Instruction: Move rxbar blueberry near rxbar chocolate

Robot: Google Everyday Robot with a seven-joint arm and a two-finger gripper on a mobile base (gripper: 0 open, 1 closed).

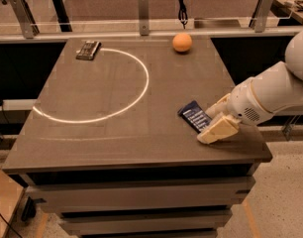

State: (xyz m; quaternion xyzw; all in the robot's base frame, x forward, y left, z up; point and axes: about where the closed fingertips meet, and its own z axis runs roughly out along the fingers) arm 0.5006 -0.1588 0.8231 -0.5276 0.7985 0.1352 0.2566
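The rxbar chocolate (88,49), a blackish-brown bar, lies at the bench's (107,138) rear left corner, well apart from the rest. An orange (182,42) sits by the rear edge. The rxbar blueberry (193,115), navy with white text rows, lies slantwise near the right front edge, with bare bench open to its left. The end effector (213,123) is at the bar's right end; whether it is spread or pinching the bar, I cannot tell.

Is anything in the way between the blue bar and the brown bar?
No. Only bare table lies between the rxbar blueberry, beside the tool at the front right, and the rxbar chocolate far left. The orange sits aside.
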